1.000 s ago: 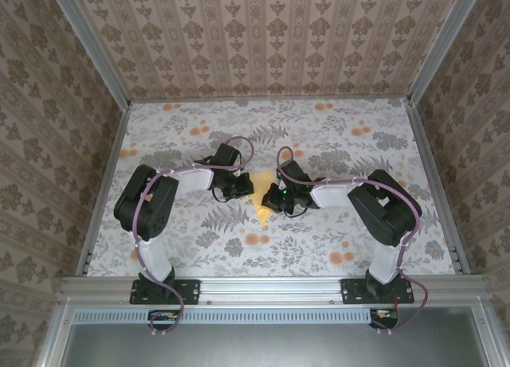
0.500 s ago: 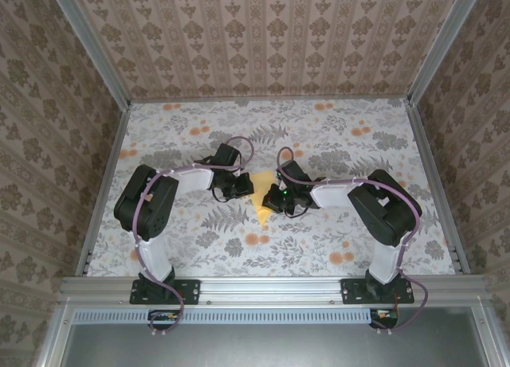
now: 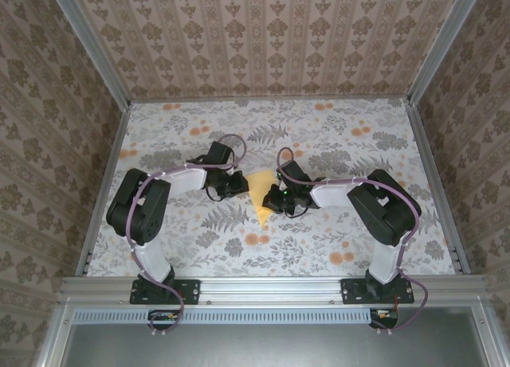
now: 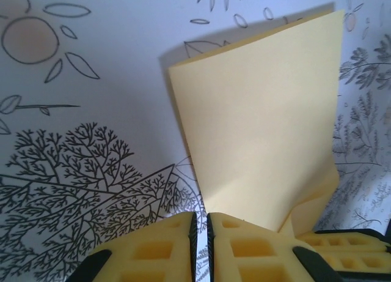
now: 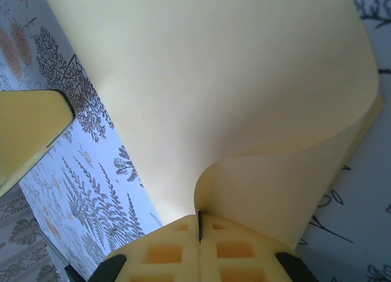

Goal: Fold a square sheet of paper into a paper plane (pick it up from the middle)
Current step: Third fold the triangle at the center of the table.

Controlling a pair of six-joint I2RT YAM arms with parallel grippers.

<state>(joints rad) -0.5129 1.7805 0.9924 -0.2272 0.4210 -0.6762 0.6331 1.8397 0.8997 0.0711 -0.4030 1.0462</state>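
**Ana:** While the right end effector (image 5: pixel 200 224) is pressed tightly together, what is caught in it?

**Ben:** It pinches an edge of the yellow sheet of paper (image 5: pixel 232 80). From that pinch the sheet curls up and away in a loose loop.

**Ana:** And the left end effector (image 4: pixel 201 224)?

**Ben:** It is barely parted, showing a thin dark slit with nothing visible in it. A raised flap of the paper stands just beyond it. I cannot tell whether the two touch.

**Ana:** Where is the paper overall?

**Ben:** Seen from above, it sits mid-counter (image 3: pixel 343 136) between the two end effectors, tapering to a point toward the robot's bases.

**Ana:** How far along is the plane?

**Ben:** Partway, I judge. There are folds and a pointed outline, but one flap is lifted and not pressed flat. It is no slim dart yet, so flattening that flap and folding the wings likely remain.
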